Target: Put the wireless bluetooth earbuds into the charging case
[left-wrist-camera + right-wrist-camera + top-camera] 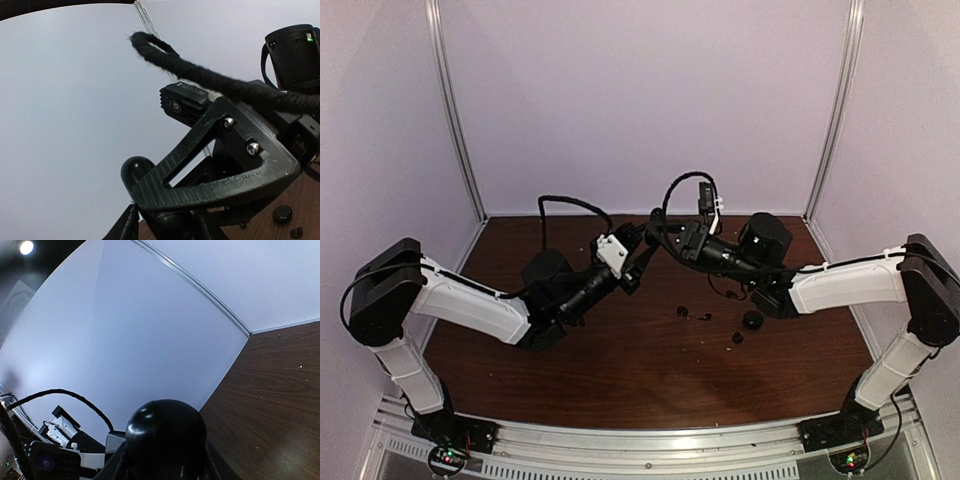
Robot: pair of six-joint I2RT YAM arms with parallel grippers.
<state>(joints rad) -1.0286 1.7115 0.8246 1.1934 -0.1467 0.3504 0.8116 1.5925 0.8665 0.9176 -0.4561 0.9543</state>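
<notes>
The charging case (165,435), a glossy black rounded shell with a seam, is held in the air by my right gripper (165,465), which is shut on it. In the top view the right gripper (656,232) meets my left gripper (642,256) above the table's back middle. In the left wrist view the case (137,171) pokes out past the right gripper's ribbed finger (210,150). My left gripper (170,229) is right at the case; its jaws are mostly hidden. Two small black earbuds (681,312) (737,338) lie on the brown table (620,370).
A larger round black item (752,320) and a tiny black piece (705,317) lie near the earbuds, under the right arm. The round item (282,214) also shows in the left wrist view. White walls with metal posts (460,120) enclose the table.
</notes>
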